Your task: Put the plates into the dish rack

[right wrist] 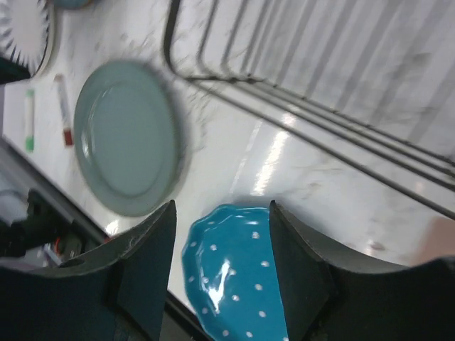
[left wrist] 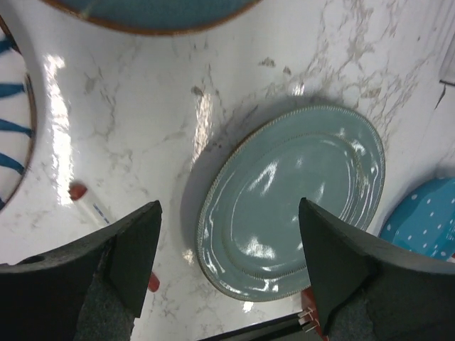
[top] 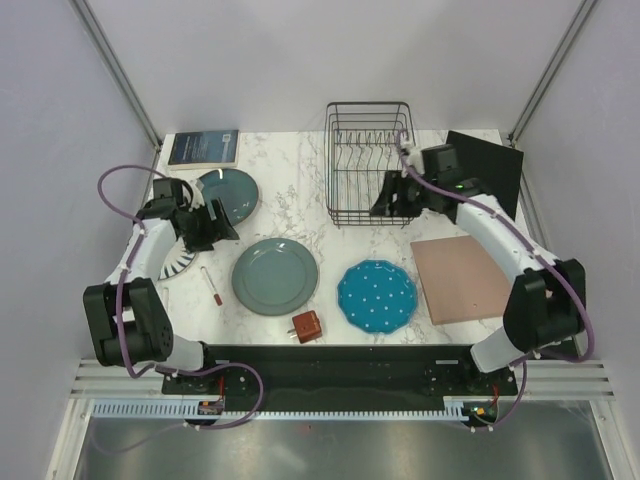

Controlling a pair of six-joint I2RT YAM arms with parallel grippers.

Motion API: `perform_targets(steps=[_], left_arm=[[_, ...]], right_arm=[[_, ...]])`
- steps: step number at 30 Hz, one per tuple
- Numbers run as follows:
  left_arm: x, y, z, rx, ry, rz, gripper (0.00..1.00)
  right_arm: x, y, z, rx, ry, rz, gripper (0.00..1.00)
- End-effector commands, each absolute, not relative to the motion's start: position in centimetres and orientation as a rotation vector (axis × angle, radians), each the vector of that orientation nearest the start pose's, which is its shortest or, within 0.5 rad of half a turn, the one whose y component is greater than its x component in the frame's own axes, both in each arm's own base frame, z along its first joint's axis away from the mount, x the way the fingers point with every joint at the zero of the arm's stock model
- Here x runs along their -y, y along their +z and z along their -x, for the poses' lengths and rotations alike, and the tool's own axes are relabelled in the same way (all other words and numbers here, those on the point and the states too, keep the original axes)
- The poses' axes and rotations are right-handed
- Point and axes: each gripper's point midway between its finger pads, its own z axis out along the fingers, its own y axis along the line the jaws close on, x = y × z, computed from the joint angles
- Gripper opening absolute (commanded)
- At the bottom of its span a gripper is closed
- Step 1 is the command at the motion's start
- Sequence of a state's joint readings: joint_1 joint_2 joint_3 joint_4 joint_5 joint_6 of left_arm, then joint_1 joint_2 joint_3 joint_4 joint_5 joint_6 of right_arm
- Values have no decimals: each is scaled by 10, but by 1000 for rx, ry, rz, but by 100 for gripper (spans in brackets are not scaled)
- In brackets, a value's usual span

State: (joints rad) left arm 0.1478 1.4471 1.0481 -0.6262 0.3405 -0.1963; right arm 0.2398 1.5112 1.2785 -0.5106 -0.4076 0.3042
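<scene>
The surface (top: 300, 180) is white marble with grey veins, closed in by pale walls and slanted metal posts at the back corners. The dish rack (top: 368, 162) stands at the back, right of centre. All four plates lie flat on the surface outside it. The dark teal plate (top: 232, 193) is back left and the grey-green plate (top: 275, 275) is in the middle. The dotted blue plate (top: 376, 296) lies to the right of the grey-green one. The striped white plate (top: 180, 265) is partly under the left arm.

The left hand (top: 215, 228) hangs between the teal and striped plates, jaws wide and holding nothing. The right hand (top: 388, 203) sits at the rack's near right corner, jaws parted and empty.

A pink board (top: 462, 278) and a black panel (top: 490, 165) lie at the right. A dark booklet (top: 203, 147) lies back left, a red-capped pen (top: 212, 287) beside the grey-green plate, and a small red-brown block (top: 307, 326) near the front edge.
</scene>
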Motion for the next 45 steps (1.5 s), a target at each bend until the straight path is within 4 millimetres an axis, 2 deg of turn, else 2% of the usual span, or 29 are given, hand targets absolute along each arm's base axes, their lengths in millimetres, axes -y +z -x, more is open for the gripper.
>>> perform_targets(steps=[1,2,5,10,14,17,23,28,31,34,35,37,38,43,45], left_arm=[[31,110,-309,-2557,-527,370,83],[26,102,-302,-2570,-509,467,82],[23,89,-289,-2582,-569,638,74],[28,70,-280,-2632,-597,681,68],[34,58,-284,-2673,-663,698,65],[37,49,-285,-2716,-699,698,60],[44,35,-280,-2786,-770,695,51],[63,30,-271,-2818,-976,579,42],[67,28,-266,-2819,-1035,537,40],[74,31,-267,-2798,-1126,507,35],[76,33,-268,-2791,-1145,494,27],[78,36,-269,-2775,-1180,457,22],[80,38,-268,-2771,-1197,444,17],[84,52,-273,-2720,-1303,341,5],[84,62,-276,-2693,-1355,325,4]], right_arm=[[-257,177,-338,-2305,1087,470,62],[-270,173,-333,-2301,1094,507,62],[-298,158,-339,-2271,1137,514,62],[-337,141,-318,-2289,1198,573,62],[-351,122,-307,-2355,1215,576,62],[-357,113,-303,-2381,1211,581,62],[-357,107,-307,-2385,1177,582,63],[-354,96,-302,-2415,1163,584,63],[-350,95,-301,-2415,1147,585,64],[-346,92,-295,-2423,1139,592,64],[-344,90,-294,-2430,1132,589,64],[-342,89,-292,-2432,1128,592,64],[-341,88,-290,-2436,1125,597,64],[-337,88,-287,-2425,1108,628,66],[-336,89,-287,-2419,1101,637,66]])
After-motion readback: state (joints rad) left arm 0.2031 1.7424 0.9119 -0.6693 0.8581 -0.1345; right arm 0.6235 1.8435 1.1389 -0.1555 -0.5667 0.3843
